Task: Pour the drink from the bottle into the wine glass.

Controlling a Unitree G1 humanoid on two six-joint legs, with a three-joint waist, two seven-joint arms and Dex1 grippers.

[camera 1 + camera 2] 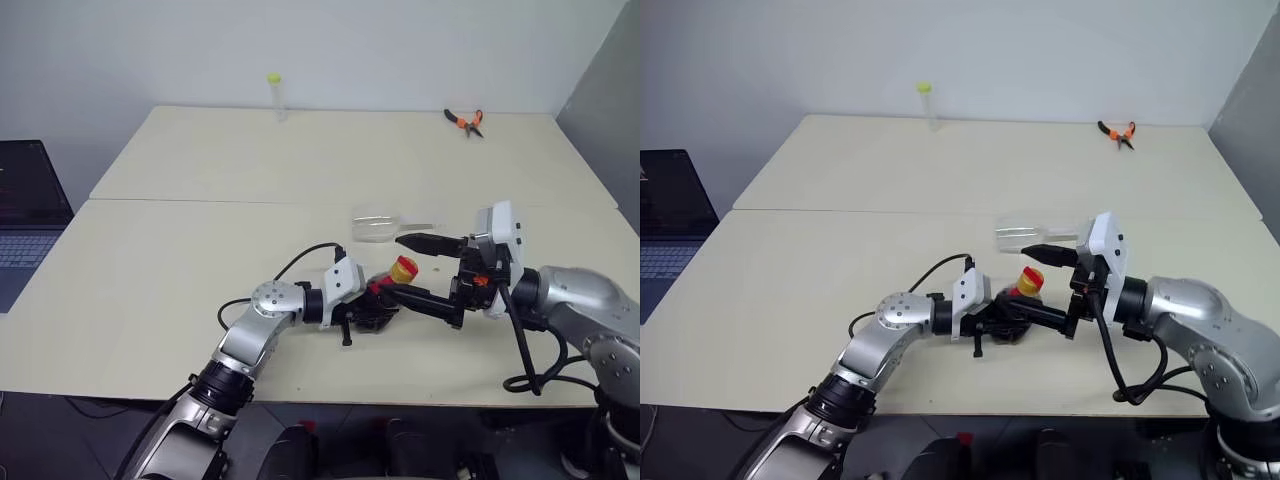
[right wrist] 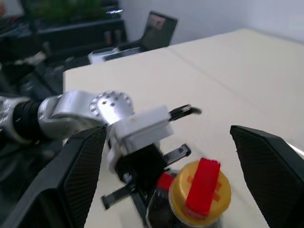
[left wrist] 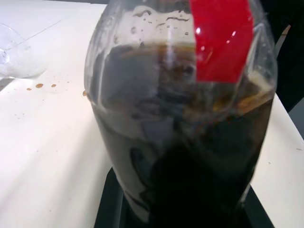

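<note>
Near the table edge, left gripper (image 1: pixel 372 312) clamps the bottle (image 1: pixel 383 300); right gripper (image 2: pixel 166 166), jaws wide, straddles its cap (image 2: pixel 199 192): uncapping comes next.

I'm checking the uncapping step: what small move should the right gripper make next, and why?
Probably bring the open right gripper down around the yellow cap and close. The bottle, shut in the left gripper, is still capped with drink inside, and the wine glass appears to lie on its side, empty.
</note>
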